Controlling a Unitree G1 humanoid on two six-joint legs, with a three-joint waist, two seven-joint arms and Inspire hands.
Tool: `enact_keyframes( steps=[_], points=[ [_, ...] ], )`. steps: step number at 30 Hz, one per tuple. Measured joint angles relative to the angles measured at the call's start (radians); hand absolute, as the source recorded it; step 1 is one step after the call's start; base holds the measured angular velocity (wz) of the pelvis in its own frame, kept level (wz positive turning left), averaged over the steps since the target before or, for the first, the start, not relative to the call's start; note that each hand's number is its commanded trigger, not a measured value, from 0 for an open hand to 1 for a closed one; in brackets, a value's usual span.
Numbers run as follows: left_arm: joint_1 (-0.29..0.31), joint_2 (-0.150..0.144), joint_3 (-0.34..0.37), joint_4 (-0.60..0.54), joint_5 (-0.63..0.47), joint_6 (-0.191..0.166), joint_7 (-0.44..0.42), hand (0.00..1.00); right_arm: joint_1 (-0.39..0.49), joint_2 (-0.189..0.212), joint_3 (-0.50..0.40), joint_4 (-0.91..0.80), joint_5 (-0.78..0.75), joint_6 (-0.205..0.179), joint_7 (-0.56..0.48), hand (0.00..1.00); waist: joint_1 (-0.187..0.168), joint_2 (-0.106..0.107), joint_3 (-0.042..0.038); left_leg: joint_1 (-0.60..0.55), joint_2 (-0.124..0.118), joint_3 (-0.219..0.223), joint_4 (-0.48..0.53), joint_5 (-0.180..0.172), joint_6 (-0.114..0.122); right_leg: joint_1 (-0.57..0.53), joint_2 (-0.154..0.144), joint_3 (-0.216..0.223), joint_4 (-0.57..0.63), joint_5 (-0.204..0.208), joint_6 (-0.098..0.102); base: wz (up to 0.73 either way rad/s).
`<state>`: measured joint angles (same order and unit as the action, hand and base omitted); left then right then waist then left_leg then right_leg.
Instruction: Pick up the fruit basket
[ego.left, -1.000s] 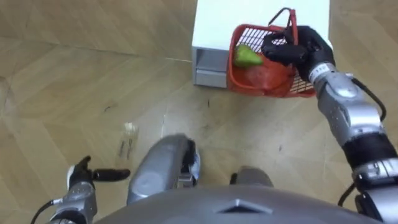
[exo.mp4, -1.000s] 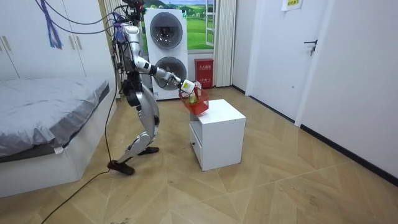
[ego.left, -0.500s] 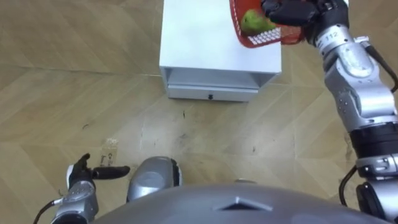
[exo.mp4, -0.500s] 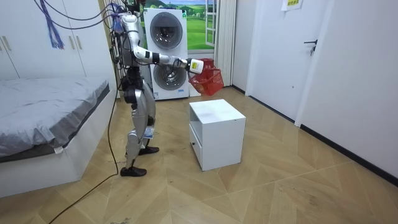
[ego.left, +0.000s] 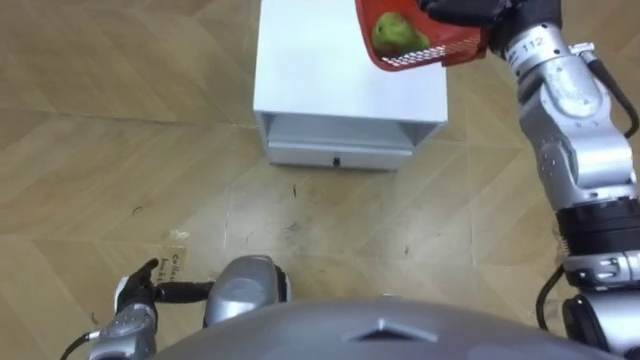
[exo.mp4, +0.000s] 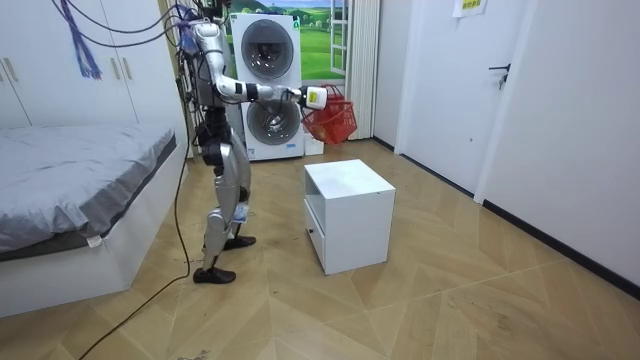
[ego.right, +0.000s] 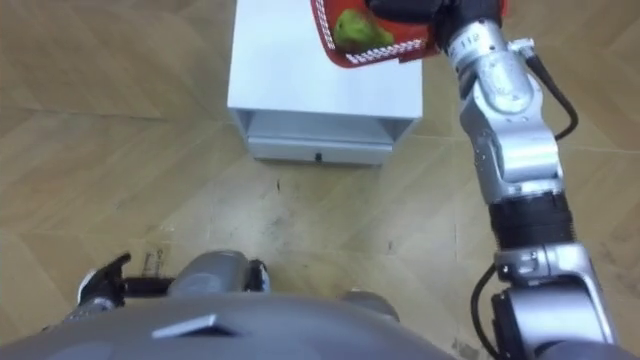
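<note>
Upper right of the left eye view, the right hand (ego.left: 468, 10) grips the red fruit basket (ego.left: 425, 52) with a green fruit (ego.left: 396, 33) inside, lifted above the white table (ego.left: 340, 80) — left hand (ego.left: 137, 300) loose-fingered at lower left, over the wood floor (ego.left: 120, 130); bed (exo.mp4: 80, 170) at the room view's left

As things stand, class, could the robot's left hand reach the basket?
Probably not. The left hand hangs low at the robot's side, while the basket is held up in the right hand on an outstretched arm, well ahead and to the other side.

White drawer cabinet (ego.left: 320, 70), bed (exo.mp4: 80, 165), stacked washers (exo.mp4: 265, 85)
</note>
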<state>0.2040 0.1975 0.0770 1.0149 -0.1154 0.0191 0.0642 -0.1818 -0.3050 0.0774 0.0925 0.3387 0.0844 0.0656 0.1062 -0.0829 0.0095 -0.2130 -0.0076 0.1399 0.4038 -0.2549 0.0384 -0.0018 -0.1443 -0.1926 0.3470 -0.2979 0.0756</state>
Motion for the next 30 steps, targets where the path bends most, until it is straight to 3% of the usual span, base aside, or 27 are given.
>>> enact_keyframes(
  steps=[1,3,4,5,7,8,9,10,11,12,13,14,15,16,17,20,23,28,30],
  points=[
    [-0.007,-0.002,0.000,0.000,0.003,0.000,-0.010,0.00,0.008,0.004,-0.018,0.002,-0.005,0.000,0.004,1.00,0.004,-0.001,0.0018,0.005,-0.014,0.001,-0.022,0.011,0.014,-0.056,-0.034,-0.004,0.112,-0.010,0.007,0.34],
    [0.000,0.000,-0.002,0.004,-0.003,0.001,-0.012,0.00,0.012,0.015,-0.017,0.021,-0.031,0.000,0.002,1.00,0.008,-0.001,0.0040,0.050,-0.049,0.003,-0.045,0.013,0.036,-0.126,-0.082,0.006,0.325,0.004,0.000,0.23],
    [0.004,0.006,-0.002,0.014,-0.009,0.002,-0.012,0.00,0.023,0.024,-0.017,0.022,-0.037,0.000,0.001,1.00,0.009,0.002,0.0062,0.081,-0.071,-0.005,-0.049,0.003,0.051,-0.174,-0.114,0.033,0.462,0.049,-0.011,0.25],
    [0.003,0.014,-0.003,0.020,-0.008,0.003,-0.010,0.00,0.031,0.028,-0.017,0.022,-0.035,-0.001,0.001,1.00,0.008,0.006,0.0096,0.102,-0.084,-0.014,-0.046,-0.007,0.064,-0.216,-0.134,0.052,0.572,0.122,-0.025,0.28],
    [-0.007,0.024,-0.005,0.018,0.000,0.002,-0.006,0.00,0.035,0.028,-0.020,0.027,-0.030,-0.001,0.003,1.00,0.004,0.023,0.0136,0.121,-0.091,-0.044,-0.043,-0.017,0.078,-0.251,-0.143,0.056,0.643,0.196,-0.026,0.32],
    [-0.022,0.031,-0.022,0.013,0.001,0.003,0.000,0.00,0.028,0.028,-0.020,0.039,-0.026,-0.005,0.004,1.00,0.008,0.027,0.0127,0.119,-0.087,-0.056,-0.037,-0.018,0.081,-0.270,-0.132,0.054,0.649,0.173,-0.014,0.27],
    [-0.031,0.032,-0.022,0.004,0.001,0.003,0.003,0.00,0.021,0.028,-0.020,0.053,-0.020,-0.009,0.004,1.00,0.010,0.031,0.0149,0.116,-0.082,-0.061,-0.036,-0.019,0.082,-0.285,-0.124,0.054,0.642,0.149,-0.013,0.17],
    [-0.051,0.031,-0.023,-0.003,0.001,0.000,0.005,0.00,0.010,0.028,-0.020,0.086,-0.012,-0.011,0.006,1.00,0.016,0.039,0.0184,0.113,-0.069,-0.067,-0.038,-0.018,0.082,-0.316,-0.093,0.052,0.607,0.109,-0.011,0.17],
    [-0.062,0.030,-0.026,-0.004,0.002,-0.003,0.006,0.00,0.010,0.028,-0.018,0.115,-0.013,-0.010,0.013,1.00,0.019,0.043,0.0154,0.108,-0.066,-0.077,-0.038,-0.018,0.082,-0.333,-0.063,0.047,0.525,0.085,-0.008,0.21],
    [-0.067,0.030,-0.030,-0.007,0.002,-0.005,0.007,0.00,0.011,0.028,-0.017,0.125,-0.013,-0.009,0.015,1.00,0.016,0.045,0.0143,0.106,-0.066,-0.084,-0.040,-0.018,0.082,-0.335,-0.054,0.045,0.468,0.079,-0.006,0.29],
    [-0.076,0.028,-0.045,-0.015,0.002,-0.008,0.008,0.00,0.018,0.027,-0.017,0.133,-0.013,-0.005,0.014,1.00,0.011,0.044,0.0127,0.104,-0.071,-0.091,-0.042,-0.018,0.082,-0.331,-0.036,0.040,0.333,0.077,-0.005,0.24],
    [-0.080,0.021,-0.045,-0.015,0.002,-0.016,0.009,0.00,0.021,0.028,-0.017,0.132,-0.013,-0.003,0.014,1.00,0.014,0.041,0.0106,0.102,-0.079,-0.091,-0.042,-0.018,0.082,-0.323,-0.011,0.044,0.204,0.084,-0.008,0.18],
    [-0.080,0.018,-0.044,-0.014,0.002,-0.018,0.009,0.00,0.021,0.028,-0.017,0.132,-0.013,-0.003,0.014,1.00,0.016,0.041,0.0100,0.103,-0.082,-0.091,-0.042,-0.019,0.081,-0.319,0.003,0.049,0.149,0.103,-0.022,0.11],
    [-0.080,0.007,-0.042,-0.008,0.010,-0.019,0.009,0.00,0.029,0.022,-0.019,0.133,-0.012,-0.003,0.010,1.00,0.014,0.052,0.0015,0.105,-0.075,-0.093,-0.045,-0.019,0.079,-0.307,0.020,0.059,0.110,0.140,-0.042,0.00],
    [-0.072,0.008,-0.039,-0.008,0.010,-0.021,0.006,0.00,0.033,0.023,-0.018,0.133,-0.010,-0.003,0.006,1.00,0.018,0.055,-0.0004,0.123,-0.064,-0.093,-0.064,-0.011,0.066,-0.278,0.030,0.052,0.069,0.150,-0.048,0.00],
    [-0.033,0.012,-0.016,-0.004,0.033,-0.025,0.005,0.00,0.039,0.023,-0.018,0.143,0.016,-0.006,0.003,1.00,0.021,0.058,-0.0056,0.182,-0.032,-0.089,-0.134,0.005,0.040,-0.192,0.069,0.037,-0.043,0.176,-0.058,-0.04],
    [0.002,0.020,-0.010,0.002,0.041,-0.025,0.007,0.00,0.032,0.022,-0.022,0.184,0.047,-0.020,0.001,1.00,0.020,0.048,-0.0121,0.207,-0.012,-0.097,-0.182,0.008,0.036,-0.164,0.096,0.024,-0.090,0.183,-0.065,0.05],
    [0.031,0.019,-0.012,0.049,0.047,-0.012,-0.011,0.00,-0.011,0.023,-0.021,0.286,0.096,-0.020,-0.012,1.00,0.030,0.053,-0.0100,0.188,0.000,-0.090,-0.176,0.008,0.035,-0.145,0.113,0.024,-0.163,0.208,-0.071,0.01],
    [0.025,0.018,-0.013,0.079,0.071,-0.009,-0.019,0.00,-0.023,0.024,-0.021,0.299,0.096,-0.021,-0.033,1.00,0.027,0.054,-0.0050,0.126,-0.005,-0.084,-0.076,0.001,0.013,-0.144,0.102,0.046,-0.186,0.224,-0.071,0.21]
  ],
)
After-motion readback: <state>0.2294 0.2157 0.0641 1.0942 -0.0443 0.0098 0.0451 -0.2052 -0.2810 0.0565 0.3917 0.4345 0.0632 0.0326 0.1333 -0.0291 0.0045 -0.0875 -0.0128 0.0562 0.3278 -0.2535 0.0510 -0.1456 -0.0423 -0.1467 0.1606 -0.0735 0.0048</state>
